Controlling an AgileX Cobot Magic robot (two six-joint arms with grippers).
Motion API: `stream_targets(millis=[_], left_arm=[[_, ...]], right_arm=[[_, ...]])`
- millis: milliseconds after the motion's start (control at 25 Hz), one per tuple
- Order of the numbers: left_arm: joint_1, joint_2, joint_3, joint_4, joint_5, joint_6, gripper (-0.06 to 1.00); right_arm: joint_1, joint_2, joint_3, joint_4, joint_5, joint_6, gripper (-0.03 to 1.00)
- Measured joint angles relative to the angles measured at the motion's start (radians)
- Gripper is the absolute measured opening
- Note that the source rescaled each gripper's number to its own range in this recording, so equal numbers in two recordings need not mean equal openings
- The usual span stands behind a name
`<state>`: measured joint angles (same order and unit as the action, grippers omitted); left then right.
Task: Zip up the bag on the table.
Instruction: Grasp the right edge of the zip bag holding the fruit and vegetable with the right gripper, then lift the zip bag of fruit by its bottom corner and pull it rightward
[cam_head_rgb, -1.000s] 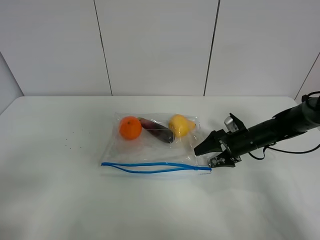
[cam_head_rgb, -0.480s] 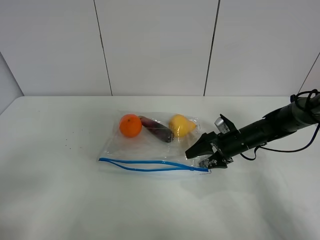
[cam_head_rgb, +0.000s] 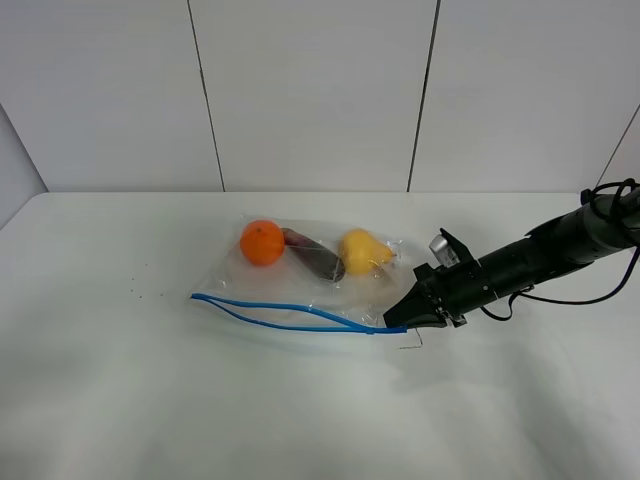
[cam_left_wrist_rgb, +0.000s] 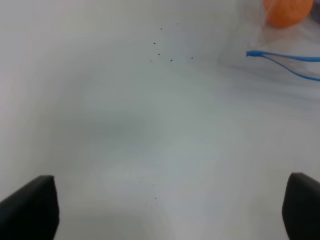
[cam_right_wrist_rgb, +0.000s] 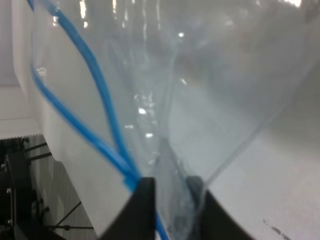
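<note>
The clear bag (cam_head_rgb: 310, 285) lies mid-table (cam_head_rgb: 120, 400) with an orange (cam_head_rgb: 262, 242), a dark eggplant (cam_head_rgb: 315, 258) and a yellow pear (cam_head_rgb: 362, 250) inside. Its blue zip strip (cam_head_rgb: 280, 315) runs along the near edge, the two tracks parted. My right gripper (cam_head_rgb: 398, 322) is shut on the bag's right corner at the strip's end. The right wrist view shows the plastic (cam_right_wrist_rgb: 200, 75) and the blue strip (cam_right_wrist_rgb: 95, 100) pinched between the fingers of that gripper (cam_right_wrist_rgb: 170, 205). My left gripper (cam_left_wrist_rgb: 165, 210) stands open over bare table, left of the strip's end (cam_left_wrist_rgb: 285, 62) and the orange (cam_left_wrist_rgb: 287, 11).
A white panelled wall (cam_head_rgb: 310, 90) stands behind the table's far edge. Small dark specks (cam_head_rgb: 140, 275) dot the tabletop left of the bag. A black cable (cam_head_rgb: 600, 290) loops off the right arm near the right edge.
My right gripper moved left onto the bag's right corner and closed on it. The bag shifted slightly left and its zip tracks spread apart.
</note>
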<state>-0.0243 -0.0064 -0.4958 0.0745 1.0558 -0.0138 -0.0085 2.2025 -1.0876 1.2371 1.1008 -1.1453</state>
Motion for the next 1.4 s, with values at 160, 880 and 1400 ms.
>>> stream_targets(millis=[160,880,1400], left_arm=[[0.0,0.0,0.0,0.0,0.0,0.0,1.0],[0.0,0.0,0.0,0.0,0.0,0.0,1.0],[0.0,0.0,0.0,0.0,0.0,0.0,1.0]], right_arm=[[0.0,0.0,0.0,-0.005,0.004,0.0,0.0],[0.0,-0.04,-0.001,0.009,0.098,0.079,0.0],[0.0,-0.119,-0.154,-0.028,0.11,0.239,0.0]])
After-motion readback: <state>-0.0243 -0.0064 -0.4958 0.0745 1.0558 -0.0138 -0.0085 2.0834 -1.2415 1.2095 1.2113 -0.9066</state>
